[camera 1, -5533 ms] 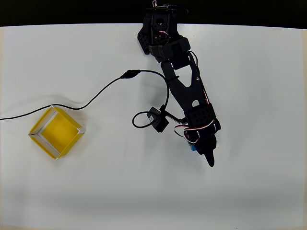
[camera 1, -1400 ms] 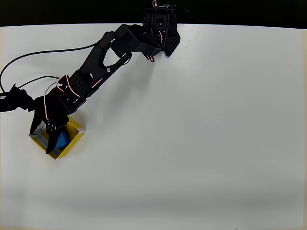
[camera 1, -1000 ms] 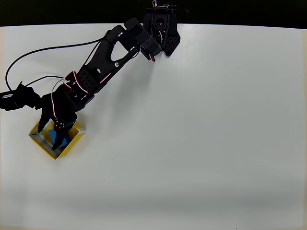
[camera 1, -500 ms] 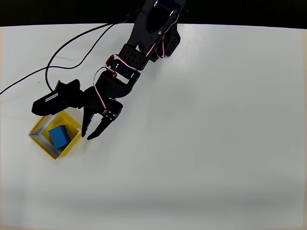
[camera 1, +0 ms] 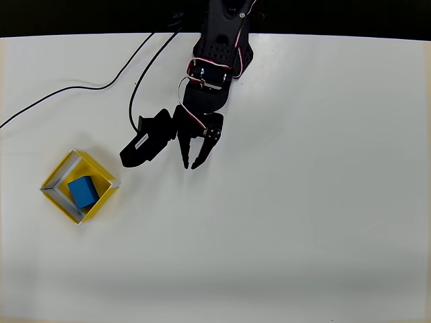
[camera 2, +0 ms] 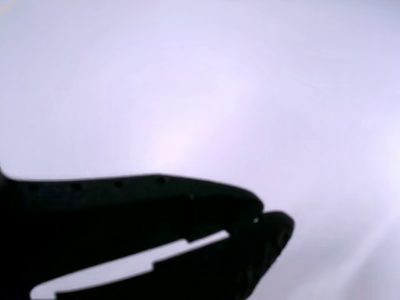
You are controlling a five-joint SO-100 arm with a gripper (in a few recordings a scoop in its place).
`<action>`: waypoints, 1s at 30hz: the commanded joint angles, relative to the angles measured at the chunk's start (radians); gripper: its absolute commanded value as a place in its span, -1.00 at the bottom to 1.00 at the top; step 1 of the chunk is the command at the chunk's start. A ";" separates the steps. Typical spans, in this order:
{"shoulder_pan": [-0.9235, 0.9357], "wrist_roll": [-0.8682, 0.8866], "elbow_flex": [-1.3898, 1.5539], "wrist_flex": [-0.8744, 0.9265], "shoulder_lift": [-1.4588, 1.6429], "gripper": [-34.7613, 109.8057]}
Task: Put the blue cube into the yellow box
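The blue cube (camera 1: 83, 192) lies inside the yellow box (camera 1: 59, 176), on its floor. The box sits on the white counter (camera 1: 303, 202). The gripper (camera 1: 192, 163) hangs over bare counter well to the right of the box and slightly above it in the overhead view. In the wrist view its fingers (camera 2: 187, 200) meet at the tips, empty.

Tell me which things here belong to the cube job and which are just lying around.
Part of the job:
blue cube, lying inside the box
yellow box
tool, empty, away from the box

Just lying about:
black cable across the white table
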 commanded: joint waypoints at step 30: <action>-0.091 0.011 0.026 0.816 0.216 -0.51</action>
